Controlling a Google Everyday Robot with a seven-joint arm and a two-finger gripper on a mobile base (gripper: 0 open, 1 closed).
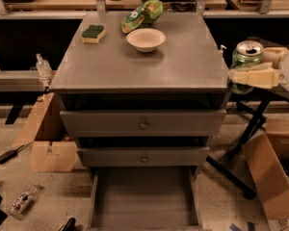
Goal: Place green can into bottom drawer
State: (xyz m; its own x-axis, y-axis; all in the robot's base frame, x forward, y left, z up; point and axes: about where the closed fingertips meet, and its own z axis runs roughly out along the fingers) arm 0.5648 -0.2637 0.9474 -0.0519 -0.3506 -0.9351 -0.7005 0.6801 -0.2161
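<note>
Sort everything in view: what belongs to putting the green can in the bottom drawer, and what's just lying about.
Job: green can, held in the gripper right of the cabinet; bottom drawer, open.
Lying about: sponge, snack bag, white bowl, all on the cabinet top.

gripper [242, 67] right of desk [135, 66], beyond its edge, fingers [253, 76] clasping green can [247, 56] | bowl [146, 39] on desk, rear centre | sponge [93, 33] left of bowl | snack bag [143, 14] behind bowl | bottom drawer [144, 196] open, jutting forward under two upper drawers
</note>
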